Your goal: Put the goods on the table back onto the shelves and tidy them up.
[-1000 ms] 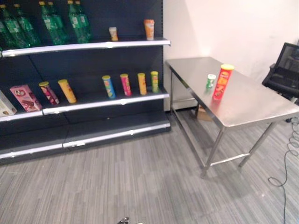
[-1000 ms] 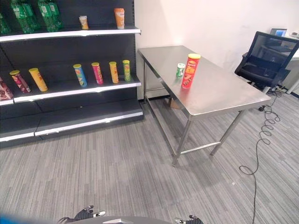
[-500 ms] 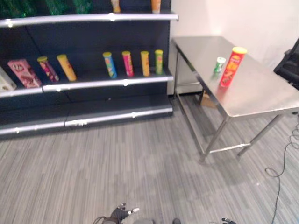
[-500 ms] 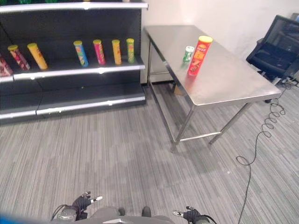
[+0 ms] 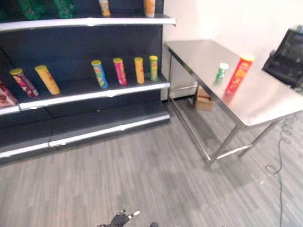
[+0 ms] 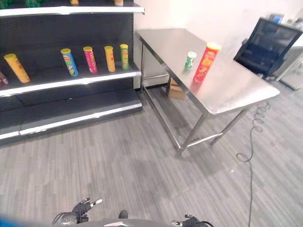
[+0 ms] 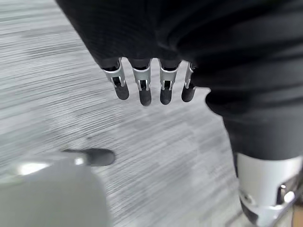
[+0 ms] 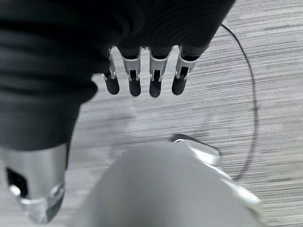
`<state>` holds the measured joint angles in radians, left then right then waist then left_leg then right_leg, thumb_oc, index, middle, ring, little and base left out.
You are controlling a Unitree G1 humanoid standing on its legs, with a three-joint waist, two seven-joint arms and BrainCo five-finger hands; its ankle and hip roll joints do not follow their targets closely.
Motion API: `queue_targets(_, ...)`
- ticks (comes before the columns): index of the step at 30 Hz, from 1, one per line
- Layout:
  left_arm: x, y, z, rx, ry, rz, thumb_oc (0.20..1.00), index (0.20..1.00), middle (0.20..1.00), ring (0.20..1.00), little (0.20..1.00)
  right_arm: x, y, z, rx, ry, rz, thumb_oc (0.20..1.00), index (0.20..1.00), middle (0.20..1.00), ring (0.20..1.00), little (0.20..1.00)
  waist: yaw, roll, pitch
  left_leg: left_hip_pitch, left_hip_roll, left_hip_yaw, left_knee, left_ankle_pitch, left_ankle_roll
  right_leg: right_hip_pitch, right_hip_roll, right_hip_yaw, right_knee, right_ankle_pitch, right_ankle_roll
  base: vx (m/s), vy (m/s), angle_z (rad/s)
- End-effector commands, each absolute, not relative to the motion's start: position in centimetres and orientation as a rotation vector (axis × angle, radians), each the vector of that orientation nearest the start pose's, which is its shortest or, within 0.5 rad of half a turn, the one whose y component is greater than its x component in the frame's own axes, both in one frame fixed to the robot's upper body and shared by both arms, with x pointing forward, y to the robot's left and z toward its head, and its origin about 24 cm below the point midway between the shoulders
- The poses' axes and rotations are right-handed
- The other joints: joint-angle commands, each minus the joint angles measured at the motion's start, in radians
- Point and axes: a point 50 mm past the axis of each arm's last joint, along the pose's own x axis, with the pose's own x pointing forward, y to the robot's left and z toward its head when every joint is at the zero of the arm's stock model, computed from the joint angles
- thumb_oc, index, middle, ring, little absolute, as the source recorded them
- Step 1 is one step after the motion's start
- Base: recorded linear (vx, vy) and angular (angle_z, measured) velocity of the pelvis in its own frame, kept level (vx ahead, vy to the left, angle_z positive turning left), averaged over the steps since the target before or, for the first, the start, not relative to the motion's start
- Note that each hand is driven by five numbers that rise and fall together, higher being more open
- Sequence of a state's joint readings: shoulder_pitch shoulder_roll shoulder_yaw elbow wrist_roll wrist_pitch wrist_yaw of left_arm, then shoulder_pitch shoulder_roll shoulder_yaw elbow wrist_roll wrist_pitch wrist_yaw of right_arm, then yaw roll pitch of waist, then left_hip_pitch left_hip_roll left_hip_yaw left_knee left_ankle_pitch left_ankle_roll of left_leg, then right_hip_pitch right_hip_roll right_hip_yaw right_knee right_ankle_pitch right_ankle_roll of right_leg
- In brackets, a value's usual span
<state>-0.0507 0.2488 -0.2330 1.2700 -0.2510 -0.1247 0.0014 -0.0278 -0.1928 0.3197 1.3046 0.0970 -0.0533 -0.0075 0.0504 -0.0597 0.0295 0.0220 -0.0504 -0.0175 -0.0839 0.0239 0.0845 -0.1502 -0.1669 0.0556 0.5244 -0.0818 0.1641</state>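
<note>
Two hands hang empty, left hand (image 7: 147,85), right hand (image 8: 142,78), fingers relaxed, top-shelf goods (image 5: 104,7) cropped.

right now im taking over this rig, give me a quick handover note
Left hand: open, holding nothing, low over the grey floor.
Right hand: open, holding nothing, also low by the floor.
Goods: the tall red can and the small green can stand upright on the steel table, green one just behind the red.
Shelf: the middle level already carries a row of upright cans, with room beside them.
Done: nothing moved from the table yet.
Left: walk to the table, carry both cans to the shelf, straighten the rows.
</note>
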Motion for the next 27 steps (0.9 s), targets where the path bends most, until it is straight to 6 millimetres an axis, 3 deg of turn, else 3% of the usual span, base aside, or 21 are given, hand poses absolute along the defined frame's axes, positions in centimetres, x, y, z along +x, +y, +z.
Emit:
queue_targets(1,11.5,23.7,-15.3,0.208,1.071,0.080,1.000,1.000,1.000,1.000,1.000,10.9,-21.6,-16.1,-0.308,1.159,0.051,1.000,1.000,1.000,1.000,1.000,-0.003,0.030,0.026,-0.045,-0.005,-0.035,0.006,0.014,-0.047,0.083,-0.008,-0.128,-0.077,0.208,-0.041,0.39,0.212,0.15)
queue_targets(2,11.7,23.6,-15.2,0.215,1.064,0.070,1.000,1.000,1.000,1.000,1.000,10.6,-21.6,-16.1,-0.305,1.168,0.046,1.000,1.000,1.000,1.000,1.000,-0.013,0.035,0.031,-0.027,-0.007,-0.042,0.005,0.001,-0.049,0.068,0.002,-0.151,-0.121,0.160,-0.048,0.30,0.130,0.02)
queue_targets(5,11.9,23.6,-15.2,0.223,1.061,0.063,1.000,1.000,1.000,1.000,1.000,10.2,-21.9,-16.2,-0.296,1.182,0.030,1.000,1.000,1.000,1.000,1.000,-0.039,0.038,0.047,0.012,-0.005,-0.051,0.002,-0.017,-0.056,0.044,0.030,-0.169,-0.224,0.117,-0.050,0.30,0.006,0.28)
queue_targets(6,12.1,23.4,-15.1,0.237,1.059,0.049,1.000,1.000,1.000,1.000,1.000,9.6,-22.4,-16.3,-0.291,1.206,0.005,1.000,1.000,1.000,1.000,1.000,-0.072,0.026,0.058,0.065,-0.014,-0.069,-0.002,-0.051,-0.059,-0.006,0.070,-0.142,-0.419,0.147,-0.034,0.30,-0.030,0.50)
queue_targets(10,12.0,23.1,-15.3,0.242,1.064,0.037,1.000,1.000,1.000,1.000,1.000,8.9,-23.1,-16.3,-0.284,1.229,-0.028,1.000,1.000,1.000,1.000,1.000,-0.097,0.021,0.070,0.140,-0.019,-0.084,-0.003,-0.102,-0.066,-0.050,0.098,-0.137,-0.577,0.214,-0.009,0.34,-0.016,0.30)
queue_targets(13,11.6,22.8,-15.5,0.240,1.080,0.023,1.000,1.000,1.000,1.000,1.000,8.5,-23.7,-16.3,-0.291,1.243,-0.043,1.000,1.000,1.000,1.000,1.000,-0.110,0.013,0.058,0.207,-0.015,-0.099,-0.003,-0.151,-0.080,-0.091,0.100,-0.207,-0.612,0.237,0.011,0.39,-0.051,0.07)
queue_targets(17,11.0,22.7,-15.7,0.251,1.105,0.006,1.000,1.000,1.000,1.000,1.000,8.0,-23.7,-16.3,-0.303,1.255,-0.023,1.000,1.000,1.000,1.000,1.000,-0.111,0.005,0.026,0.238,-0.007,-0.114,0.006,-0.187,-0.082,-0.052,0.107,-0.227,-0.612,0.258,-0.007,0.39,-0.132,0.25)
queue_targets(20,11.2,22.4,-15.7,0.228,1.093,0.015,1.000,1.000,1.000,1.000,1.000,7.1,-23.7,-16.5,-0.304,1.282,-0.011,1.000,1.000,1.000,1.000,1.000,-0.113,0.016,0.003,0.231,0.036,-0.127,0.100,-0.135,-0.125,0.001,0.132,-0.224,-0.610,0.249,-0.035,0.28,-0.133,0.35)
queue_targets(21,11.2,22.3,-15.7,0.228,1.093,0.015,1.000,1.000,1.000,1.000,1.000,7.1,-23.7,-16.5,-0.304,1.282,-0.011,1.000,1.000,1.000,1.000,1.000,-0.113,0.017,0.003,0.230,0.036,-0.127,0.101,-0.136,-0.125,0.001,0.133,-0.225,-0.610,0.249,-0.035,0.35,-0.178,0.19)
queue_targets(22,11.6,22.0,-15.6,0.225,1.079,0.004,1.000,1.000,1.000,1.000,1.000,6.4,-23.8,-16.6,-0.298,1.305,-0.021,1.000,1.000,1.000,1.000,1.000,-0.121,0.023,-0.002,0.203,0.059,-0.107,0.199,-0.074,-0.173,0.037,0.145,-0.231,-0.609,0.220,-0.056,0.18,-0.095,0.07)
queue_targets(23,11.6,22.0,-15.6,0.225,1.079,0.004,1.000,1.000,1.000,1.000,1.000,6.4,-23.8,-16.6,-0.298,1.305,-0.021,1.000,1.000,1.000,1.000,1.000,-0.121,0.023,-0.001,0.202,0.060,-0.107,0.202,-0.076,-0.173,0.037,0.146,-0.232,-0.609,0.219,-0.056,0.24,-0.131,0.11)
queue_targets(27,11.8,22.1,-15.5,0.213,1.071,0.014,1.000,1.000,1.000,1.000,1.000,6.2,-23.9,-16.6,-0.298,1.311,-0.022,1.000,1.000,1.000,1.000,1.000,-0.109,0.007,0.028,0.048,0.045,-0.067,0.549,0.060,-0.231,0.121,0.157,-0.205,-0.612,0.162,-0.098,0.17,-0.120,0.08)
